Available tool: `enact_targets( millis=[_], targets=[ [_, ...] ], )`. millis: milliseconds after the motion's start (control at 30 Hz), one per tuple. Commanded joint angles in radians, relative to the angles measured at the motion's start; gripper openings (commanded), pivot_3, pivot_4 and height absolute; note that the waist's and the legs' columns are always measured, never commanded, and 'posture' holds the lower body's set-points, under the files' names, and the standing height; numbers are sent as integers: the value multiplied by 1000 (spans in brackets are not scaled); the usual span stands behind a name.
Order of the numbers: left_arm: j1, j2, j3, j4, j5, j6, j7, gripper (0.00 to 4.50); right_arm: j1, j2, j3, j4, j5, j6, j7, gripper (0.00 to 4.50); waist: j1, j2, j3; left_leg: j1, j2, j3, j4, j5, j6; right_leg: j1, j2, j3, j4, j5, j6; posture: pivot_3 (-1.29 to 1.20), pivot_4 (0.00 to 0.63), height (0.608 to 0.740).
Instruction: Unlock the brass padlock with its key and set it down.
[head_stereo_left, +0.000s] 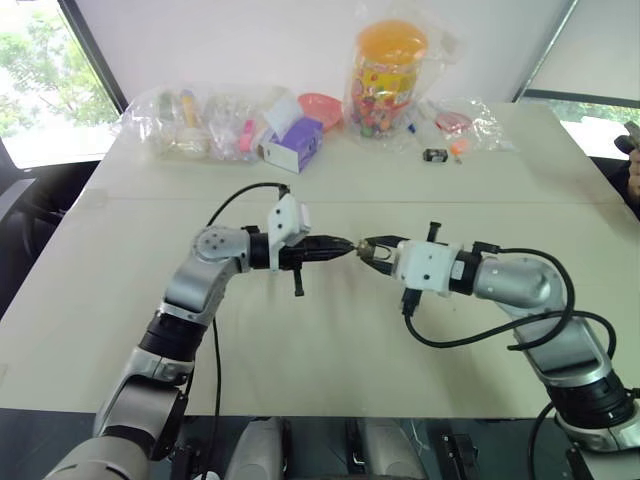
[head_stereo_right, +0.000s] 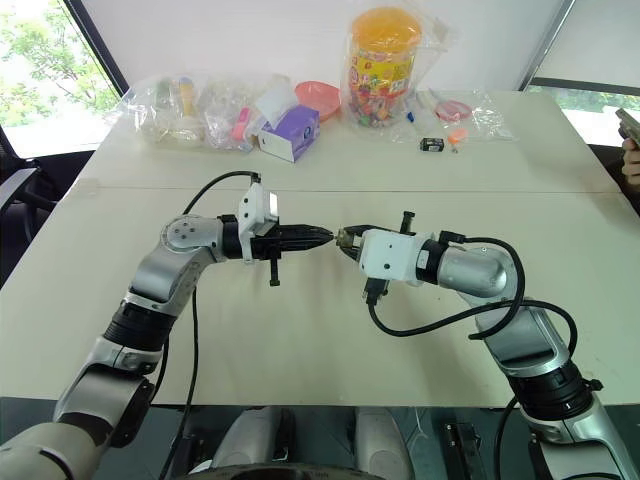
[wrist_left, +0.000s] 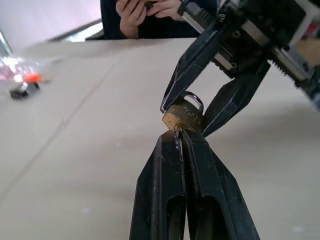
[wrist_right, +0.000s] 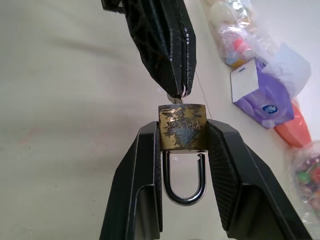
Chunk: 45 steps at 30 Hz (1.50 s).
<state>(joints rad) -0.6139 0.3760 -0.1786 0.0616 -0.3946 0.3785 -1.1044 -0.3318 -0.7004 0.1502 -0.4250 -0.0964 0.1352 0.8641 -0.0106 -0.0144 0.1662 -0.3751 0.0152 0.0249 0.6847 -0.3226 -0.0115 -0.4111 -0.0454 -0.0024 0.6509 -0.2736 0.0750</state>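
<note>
- Right gripper (wrist_right: 183, 131): textured black fingers clamped on both sides of the small tarnished brass padlock (wrist_right: 183, 127), its rounded silvery shackle (wrist_right: 184, 180) hanging back between them.
- Left gripper (wrist_left: 179, 134): fingers pressed together on a thin metal key (wrist_right: 172, 98), tip-to-tip at the padlock's base.
- Below both: smooth beige table (head_stereo_left: 330, 340).

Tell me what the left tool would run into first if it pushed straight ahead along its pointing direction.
The brass padlock, clamped in the right tool. The left tool is shut, its tip already at the padlock's keyhole end, seemingly pinching the key.
</note>
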Motion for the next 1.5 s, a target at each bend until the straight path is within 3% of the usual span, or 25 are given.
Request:
enact_targets(
  millis=[33,133,267,533,800,900,1100,1467,1500],
  targets=[
    [-46,11,88,-83,-232,332,16,623,-29,0,17,-37,-7,-89,-5,705,-2,0,0,0,0,0,0,0,0,0,0,0,0,0,0,0,150,740],
    [-79,14,149,-99,-362,513,44,1939,-22,-18,19,-14,-37,-142,-11,705,-2,0,0,0,0,0,0,0,0,0,0,0,0,0,0,0,150,740],
    [-68,23,134,-119,-361,551,68,3941,-21,-21,18,2,-46,-169,-16,705,0,0,0,1,0,0,0,0,0,1,-1,0,0,0,0,0,150,740],
    [-21,33,56,-126,-277,475,69,3941,-28,-14,19,3,-49,-170,-21,705,0,0,0,1,0,0,0,0,-1,1,-1,0,0,0,0,0,150,740],
    [-41,-13,84,-75,-277,463,117,3941,-27,-13,21,0,-53,-168,-23,705,1,0,0,1,0,0,0,0,-1,1,-1,0,0,0,0,0,150,740],
    [-40,-14,86,-76,-282,465,118,3110,-27,-13,21,0,-52,-168,-23,705,0,0,0,1,0,0,0,0,-1,1,-1,0,0,0,0,0,150,740],
    [-37,-14,84,-80,-286,468,115,88,-30,-11,21,0,-51,-166,-23,705,0,0,0,1,0,0,0,0,-1,1,-1,0,0,0,0,0,150,740],
    [-41,2,77,-84,-294,494,93,33,-32,-8,34,-25,-33,-138,-3,705,0,0,0,1,0,0,0,0,-1,1,-1,0,0,0,0,0,150,740],
    [-40,3,76,-85,-293,495,92,9,-32,-7,34,-27,-30,-134,-1,1205,0,0,0,1,0,0,0,0,-1,1,-1,0,0,0,0,0,150,740]
  ],
)
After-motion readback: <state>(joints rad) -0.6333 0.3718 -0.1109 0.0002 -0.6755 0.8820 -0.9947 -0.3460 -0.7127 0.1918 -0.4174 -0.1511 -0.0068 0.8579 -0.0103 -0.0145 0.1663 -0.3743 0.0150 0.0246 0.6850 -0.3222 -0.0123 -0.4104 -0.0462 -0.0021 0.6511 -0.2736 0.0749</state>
